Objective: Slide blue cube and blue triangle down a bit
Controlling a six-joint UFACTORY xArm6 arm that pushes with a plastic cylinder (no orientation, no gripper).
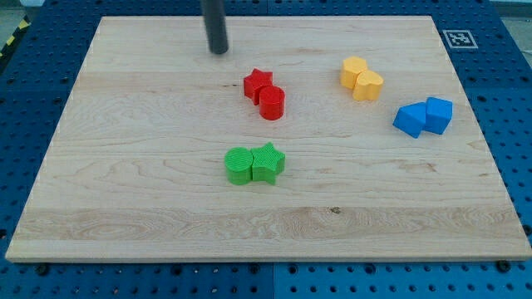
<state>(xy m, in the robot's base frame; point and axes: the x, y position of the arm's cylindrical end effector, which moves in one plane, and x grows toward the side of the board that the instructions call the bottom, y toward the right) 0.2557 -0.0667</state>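
Note:
The blue cube (439, 114) and the blue triangle (408, 120) sit touching each other at the view's right, the triangle on the left of the cube. My tip (219, 51) is near the view's top, left of centre, far to the left of both blue blocks and a little up and left of the red pair. It touches no block.
A red star (258, 83) and a red cylinder (272, 103) touch at centre. Two yellow blocks (362, 79) lie above and left of the blue pair. A green cylinder (239, 164) and green star (268, 161) lie lower centre. The wooden board's (125, 208) right edge runs close to the cube.

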